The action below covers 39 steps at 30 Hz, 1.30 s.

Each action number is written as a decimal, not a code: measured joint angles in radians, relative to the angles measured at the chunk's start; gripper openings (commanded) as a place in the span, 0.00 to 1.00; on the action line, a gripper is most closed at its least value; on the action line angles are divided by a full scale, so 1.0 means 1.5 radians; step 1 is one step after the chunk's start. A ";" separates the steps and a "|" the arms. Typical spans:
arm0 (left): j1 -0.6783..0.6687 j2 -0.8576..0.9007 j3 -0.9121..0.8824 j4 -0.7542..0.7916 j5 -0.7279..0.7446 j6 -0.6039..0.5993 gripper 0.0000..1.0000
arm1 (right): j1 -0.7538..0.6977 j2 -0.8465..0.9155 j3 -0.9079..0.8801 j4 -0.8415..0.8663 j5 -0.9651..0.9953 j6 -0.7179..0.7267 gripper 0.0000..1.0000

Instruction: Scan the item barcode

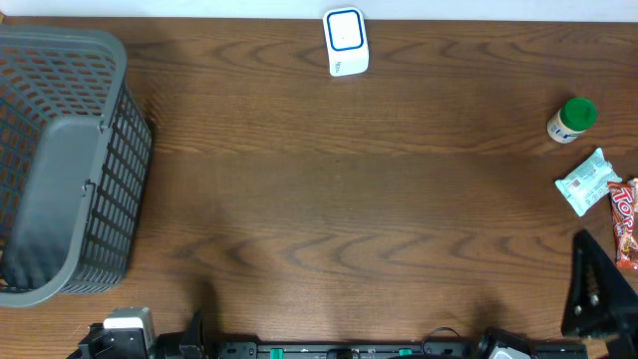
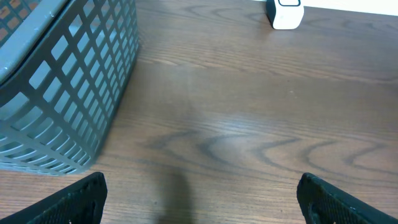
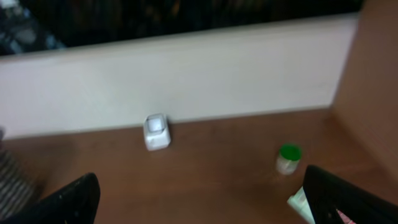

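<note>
Right gripper [image 3: 199, 180] spread wide and empty, hovering lower right, nearest arm to the candy bar [image 1: 624, 221], seemingly lying lengthwise just above.

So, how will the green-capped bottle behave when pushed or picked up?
The green-capped bottle looks like rigid plastic, so probably stiff. It seems to stand upright and is round, so a push may tip and roll it.

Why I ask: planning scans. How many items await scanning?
3, all at the right edge: green-capped bottle, blue-white packet, red bar partly cropped; more may lie outside the frame.
</note>
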 measured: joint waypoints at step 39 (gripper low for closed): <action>0.000 0.000 0.000 0.000 0.000 0.000 0.98 | 0.178 -0.564 -1.265 0.959 0.043 -0.047 0.99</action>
